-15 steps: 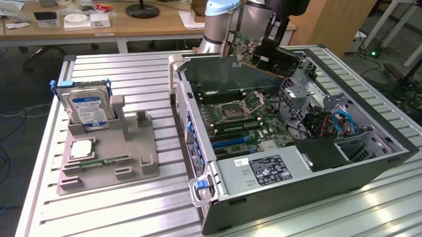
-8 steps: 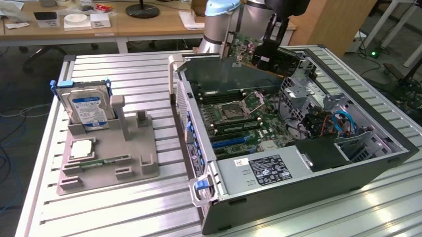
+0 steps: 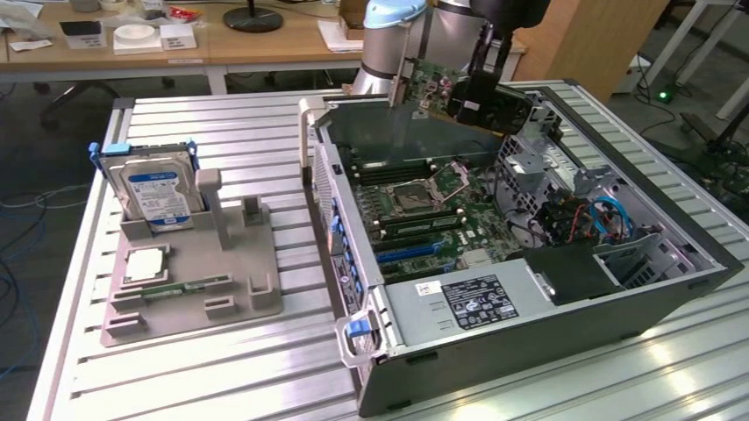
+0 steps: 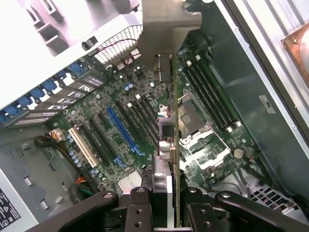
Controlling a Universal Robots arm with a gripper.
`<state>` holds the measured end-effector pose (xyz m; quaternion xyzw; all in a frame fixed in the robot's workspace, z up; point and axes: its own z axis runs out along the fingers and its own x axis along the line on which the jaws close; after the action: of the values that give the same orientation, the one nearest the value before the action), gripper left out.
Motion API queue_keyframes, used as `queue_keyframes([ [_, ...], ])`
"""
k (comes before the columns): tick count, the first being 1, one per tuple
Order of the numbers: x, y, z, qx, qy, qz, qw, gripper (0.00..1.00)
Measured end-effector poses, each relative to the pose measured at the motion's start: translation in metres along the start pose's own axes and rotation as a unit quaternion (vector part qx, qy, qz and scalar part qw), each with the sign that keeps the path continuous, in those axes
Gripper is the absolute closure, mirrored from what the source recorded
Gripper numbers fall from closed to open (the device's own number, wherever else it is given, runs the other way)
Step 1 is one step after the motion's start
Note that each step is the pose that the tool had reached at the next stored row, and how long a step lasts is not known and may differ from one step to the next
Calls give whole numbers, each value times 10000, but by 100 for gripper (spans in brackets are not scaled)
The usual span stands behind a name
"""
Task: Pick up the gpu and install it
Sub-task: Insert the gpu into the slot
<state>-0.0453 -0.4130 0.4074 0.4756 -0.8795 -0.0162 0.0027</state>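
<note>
My gripper (image 3: 478, 92) is shut on the gpu (image 3: 436, 86), a thin green circuit card with a silver metal end bracket (image 3: 411, 77). It holds the card in the air above the far end of the open computer case (image 3: 527, 338). In the wrist view the gpu (image 4: 175, 140) shows edge-on, with its bracket (image 4: 170, 24) at the far end and the gripper (image 4: 170, 212) clamped on its near end. Below the card lies the green motherboard (image 4: 145, 111) with a blue expansion slot (image 4: 123, 128), and the card stands apart from the board.
Inside the case are the processor socket (image 3: 412, 195), memory slots (image 4: 210, 94), a power supply (image 3: 468, 303) and drive cables (image 3: 597, 224). On the exterior view's left a grey holder tray (image 3: 193, 294) carries a silver hard drive (image 3: 158, 193) and a narrow memory stick (image 3: 188, 287).
</note>
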Motion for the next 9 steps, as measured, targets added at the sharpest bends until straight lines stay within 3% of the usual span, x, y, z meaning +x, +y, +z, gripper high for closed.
queue_keyframes([
  [9, 0, 0, 0, -4, 12, -365, 9993, 71],
])
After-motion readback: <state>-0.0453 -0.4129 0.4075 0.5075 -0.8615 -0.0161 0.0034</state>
